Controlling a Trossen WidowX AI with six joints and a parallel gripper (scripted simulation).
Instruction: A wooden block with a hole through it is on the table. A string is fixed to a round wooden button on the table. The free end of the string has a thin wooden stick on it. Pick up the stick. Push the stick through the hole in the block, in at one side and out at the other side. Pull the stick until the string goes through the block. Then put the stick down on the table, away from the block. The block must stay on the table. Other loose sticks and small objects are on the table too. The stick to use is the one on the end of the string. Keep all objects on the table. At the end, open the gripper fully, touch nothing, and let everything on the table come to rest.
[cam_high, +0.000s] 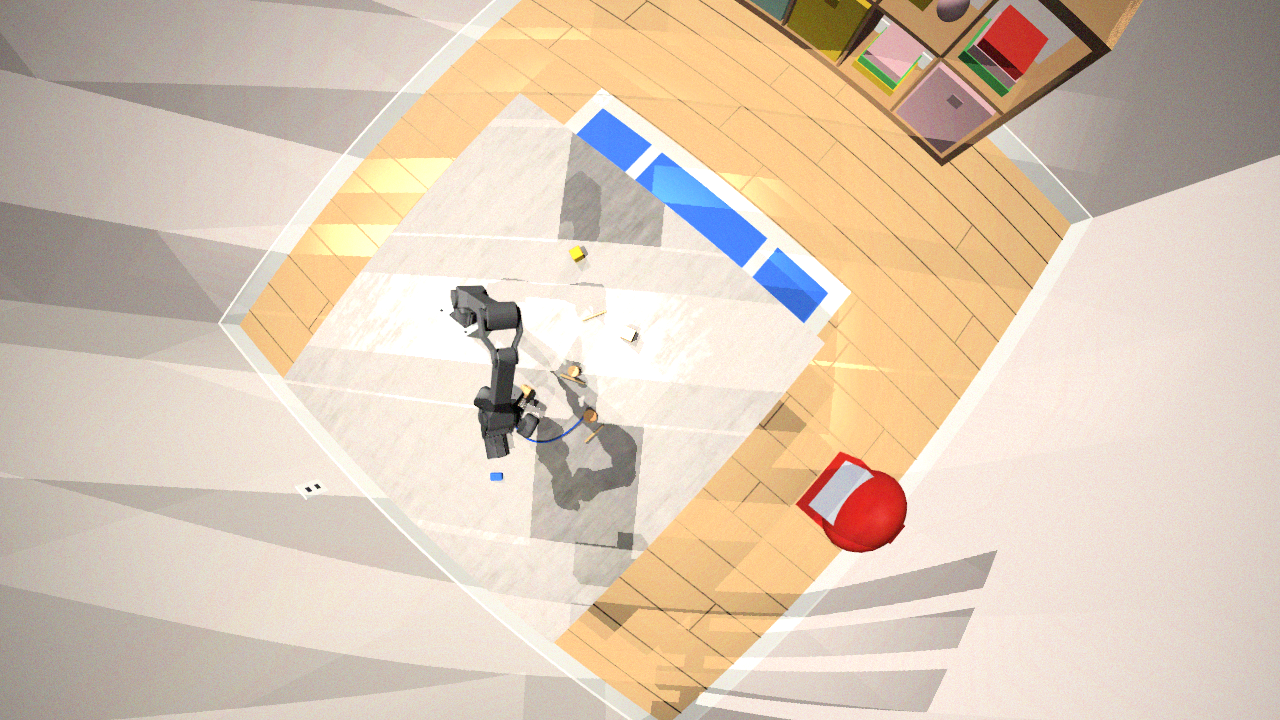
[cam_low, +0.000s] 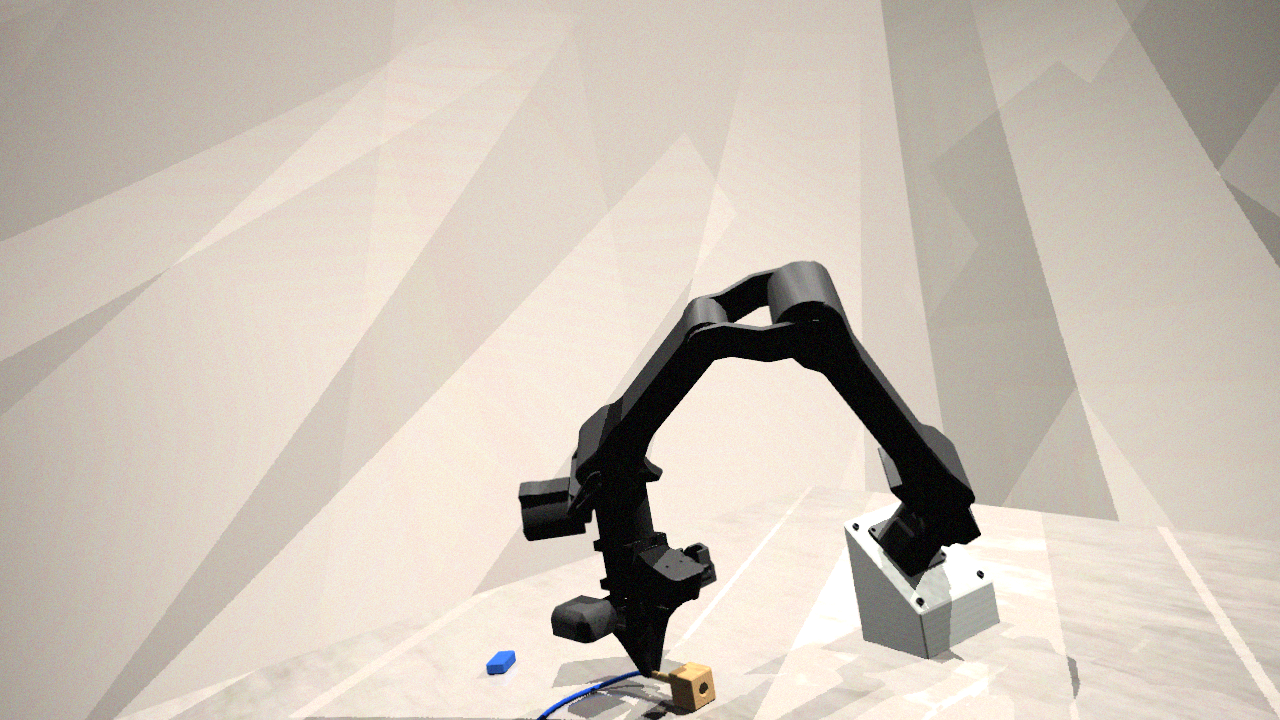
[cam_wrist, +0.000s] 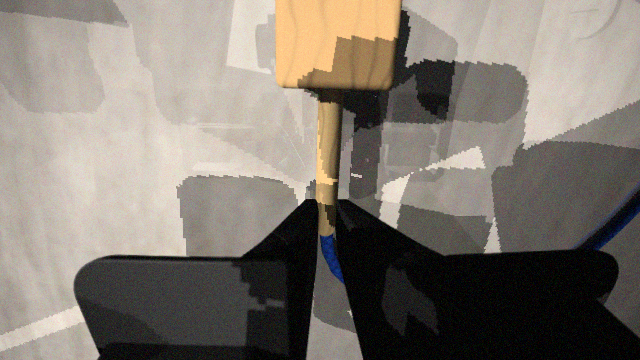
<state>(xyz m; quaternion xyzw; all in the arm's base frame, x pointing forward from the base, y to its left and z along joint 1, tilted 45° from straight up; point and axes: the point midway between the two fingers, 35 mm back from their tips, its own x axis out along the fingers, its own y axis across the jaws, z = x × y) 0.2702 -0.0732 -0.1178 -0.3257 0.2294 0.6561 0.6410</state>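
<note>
My gripper (cam_low: 650, 671) (cam_wrist: 325, 210) is shut on the thin wooden stick (cam_wrist: 328, 145) at its string end, low over the table. The stick points at the wooden block (cam_high: 528, 392) (cam_low: 691, 687) (cam_wrist: 337, 45). Its far end is hidden at the block's near side, so how far it is in the hole cannot be seen. No stick shows out of the hole in the far face in the exterior view. The block stands on the table. The blue string (cam_high: 554, 440) (cam_low: 581, 691) (cam_wrist: 328, 247) curves from the stick to the round button (cam_high: 590, 416).
A blue block (cam_high: 495, 476) (cam_low: 501, 662) lies beyond the gripper. A loose stick (cam_high: 593, 433) lies by the button. Another round piece (cam_high: 573, 369) has a stick beside it. A further stick (cam_high: 594, 315), a small block (cam_high: 630, 334) and a yellow block (cam_high: 577, 253) lie farther off.
</note>
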